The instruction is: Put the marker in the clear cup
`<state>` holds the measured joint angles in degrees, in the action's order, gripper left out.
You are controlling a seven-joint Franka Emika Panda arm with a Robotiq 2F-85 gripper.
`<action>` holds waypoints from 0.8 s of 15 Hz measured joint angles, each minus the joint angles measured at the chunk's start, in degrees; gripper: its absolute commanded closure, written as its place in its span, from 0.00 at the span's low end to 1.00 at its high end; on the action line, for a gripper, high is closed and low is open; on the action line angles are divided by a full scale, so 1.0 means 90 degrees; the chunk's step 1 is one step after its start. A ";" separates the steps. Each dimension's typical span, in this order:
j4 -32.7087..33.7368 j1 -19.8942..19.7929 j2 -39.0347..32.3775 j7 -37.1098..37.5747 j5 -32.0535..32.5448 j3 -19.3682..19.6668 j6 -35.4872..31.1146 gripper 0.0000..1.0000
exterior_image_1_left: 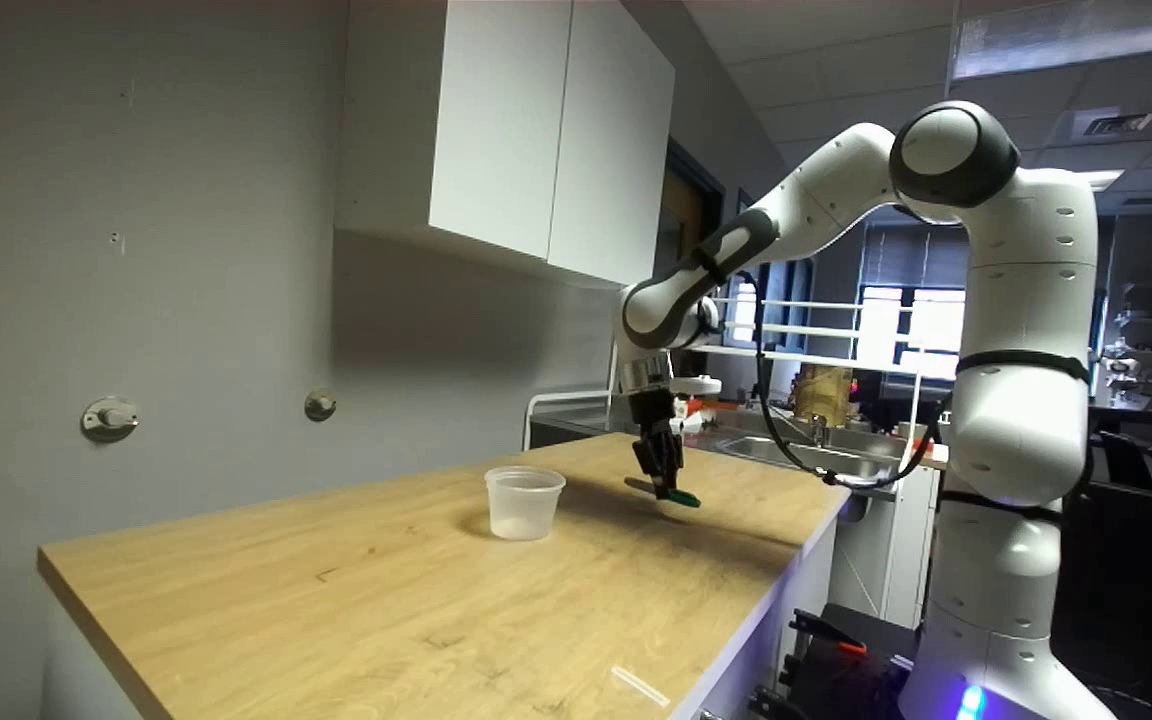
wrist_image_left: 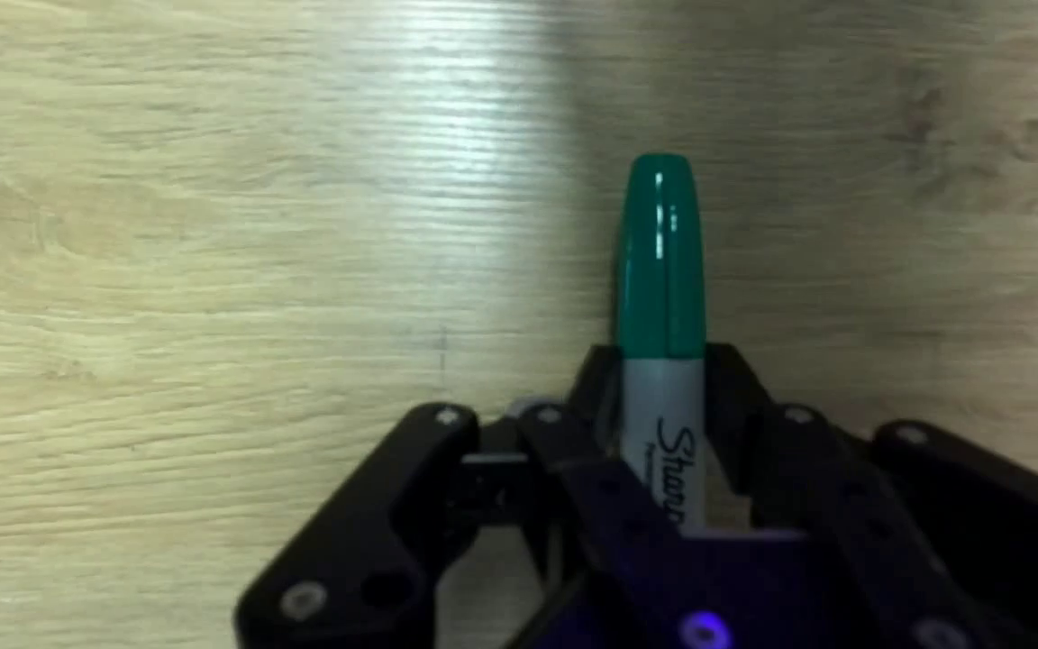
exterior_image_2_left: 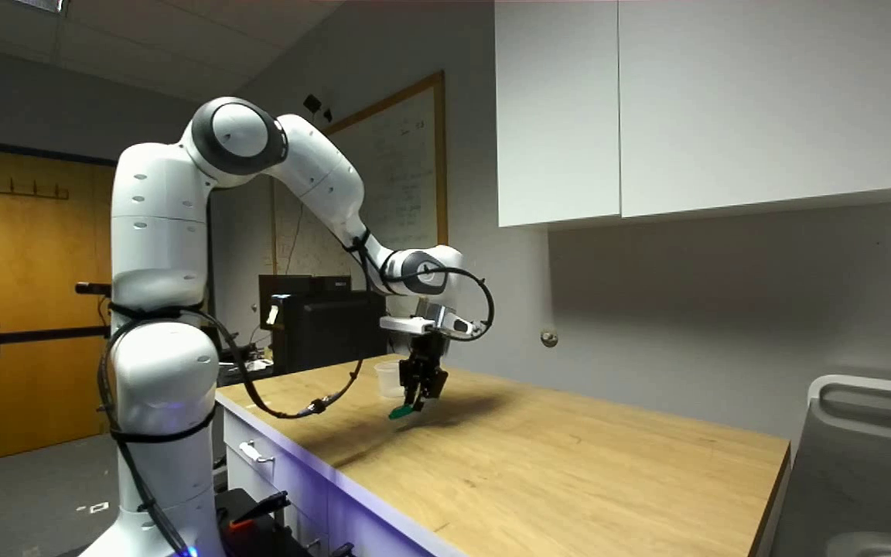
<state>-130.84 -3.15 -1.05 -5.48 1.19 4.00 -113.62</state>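
Note:
The marker has a green cap and a grey-white barrel with dark lettering. In the wrist view the marker [wrist_image_left: 662,261] lies between the two fingers of my gripper [wrist_image_left: 663,383], which touch it on both sides just below the cap. In both exterior views my gripper [exterior_image_1_left: 666,490] [exterior_image_2_left: 413,404] holds the marker [exterior_image_1_left: 684,497] [exterior_image_2_left: 401,411] roughly level, a little above the wooden counter. The clear cup [exterior_image_1_left: 524,505] stands upright on the counter, apart from the gripper. In an exterior view the cup [exterior_image_2_left: 388,379] is partly hidden behind the gripper. The cup is out of the wrist view.
The wooden counter [exterior_image_1_left: 416,610] runs along a grey wall. White wall cabinets [exterior_image_1_left: 506,130] hang above its back part. A sink [exterior_image_1_left: 836,460] lies beyond the counter's far end. A small white strip [exterior_image_1_left: 641,686] lies near the front edge.

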 measured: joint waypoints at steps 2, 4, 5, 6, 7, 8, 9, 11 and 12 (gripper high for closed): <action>-0.0004 0.0105 0.0266 0.0790 -0.0014 -0.0109 -0.0051 0.90; -0.0006 0.0207 0.0530 0.1602 -0.0010 -0.0239 -0.0150 0.90; -0.0006 0.0250 0.0646 0.2000 -0.0003 -0.0314 -0.0218 0.90; -0.0005 0.0285 0.0749 0.2394 0.0004 -0.0393 -0.0309 0.90; 0.0000 0.0324 0.0835 0.2794 0.0007 -0.0472 -0.0418 0.90; 0.0010 0.0350 0.0903 0.3191 0.0018 -0.0558 -0.0552 0.90; 0.0032 0.0375 0.0949 0.3600 0.0047 -0.0649 -0.0701 0.90; 0.0116 0.0400 0.0975 0.4433 0.0203 -0.0839 -0.0976 0.90; 0.0167 0.0407 0.0973 0.4853 0.0331 -0.0936 -0.1087 0.90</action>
<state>-129.34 0.52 7.71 38.20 4.17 -4.43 -123.40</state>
